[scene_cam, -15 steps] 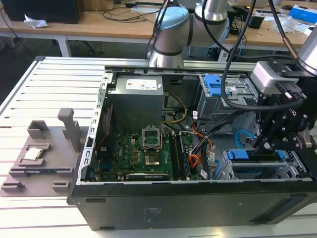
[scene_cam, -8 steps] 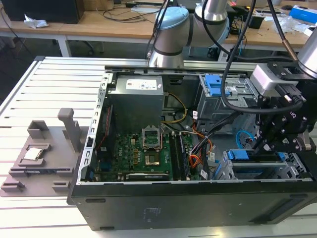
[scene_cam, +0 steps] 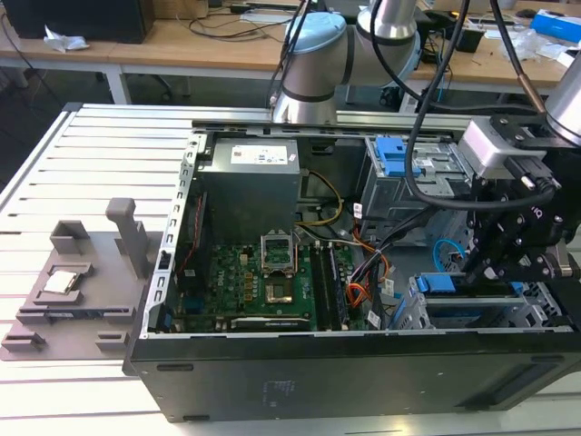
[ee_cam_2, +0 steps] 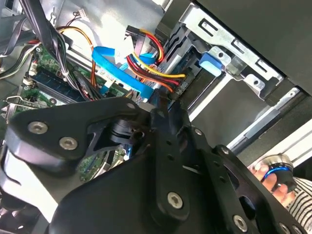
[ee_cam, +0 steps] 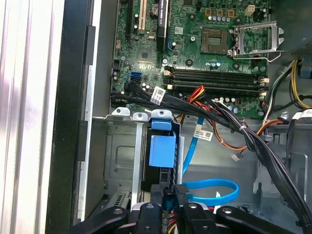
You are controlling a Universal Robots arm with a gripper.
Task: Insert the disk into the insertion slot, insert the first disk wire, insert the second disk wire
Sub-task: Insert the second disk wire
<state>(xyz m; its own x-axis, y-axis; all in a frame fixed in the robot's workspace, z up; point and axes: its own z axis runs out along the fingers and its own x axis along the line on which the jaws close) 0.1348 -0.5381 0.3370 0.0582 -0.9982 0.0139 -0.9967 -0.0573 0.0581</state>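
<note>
Gripper [scene_cam: 508, 263] hangs low inside the open computer case [scene_cam: 272, 381], at the exterior view's right, directly over the insertion slot [scene_cam: 536, 309]. In the first wrist view its two black fingers [ee_cam: 181, 191] stand close together, pinched on what looks like the plug at the end of a flat blue data cable; the grip itself is half hidden by the gripper body, so that it is clamped on the plug is a judgement, not a certainty.

In that same view the disk [ee_cam: 161, 151] sits seated in the perforated silver cage, framed by its bright blue carrier, with the cage's metal wall [ee_cam: 122, 161] beside it toward the case's outer edge. The disk's long axis runs straight away from the fingertips toward the motherboard [ee_cam: 209, 53], so the gripper [ee_cam: 173, 195] is lined up end-on with the drive's rear face, just beside it or touching it; which of the two cannot be told.

The flat blue data cable [ee_cam: 214, 190] loops up to the fingertips, its end at the drive's rear face. A black bundle of cables [ee_cam: 195, 107] crosses over the far end of the disk.

Judged from this, the disk is already in its slot and the work stands at the first wire, with the blue cable not yet plugged.

In the second wrist view the colored power wires [ee_cam_2: 151, 63] run just past the fingers and the blue cable runs up to them.
</note>
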